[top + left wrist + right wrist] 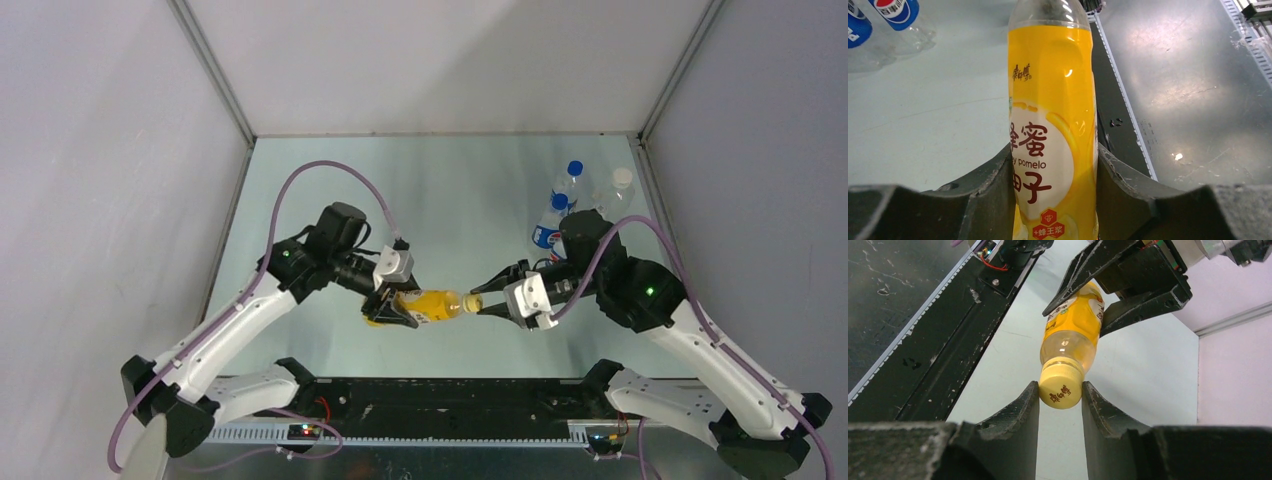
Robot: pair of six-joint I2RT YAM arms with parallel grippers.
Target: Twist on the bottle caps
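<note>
My left gripper (397,310) is shut on the body of the yellow-orange bottle (432,304) and holds it lying sideways above the table, neck pointing right. The left wrist view shows the bottle (1053,115) pinched between both fingers. My right gripper (478,305) is shut on the yellow cap (1061,386), which sits on the bottle's neck (1068,351); both fingertips touch the cap's sides. Two Pepsi-labelled bottles (552,225) with blue caps (574,169) stand at the back right.
A clear unlabelled bottle with a white cap (621,188) stands beside the Pepsi bottles near the right wall. A black rail (440,395) runs along the table's near edge between the arm bases.
</note>
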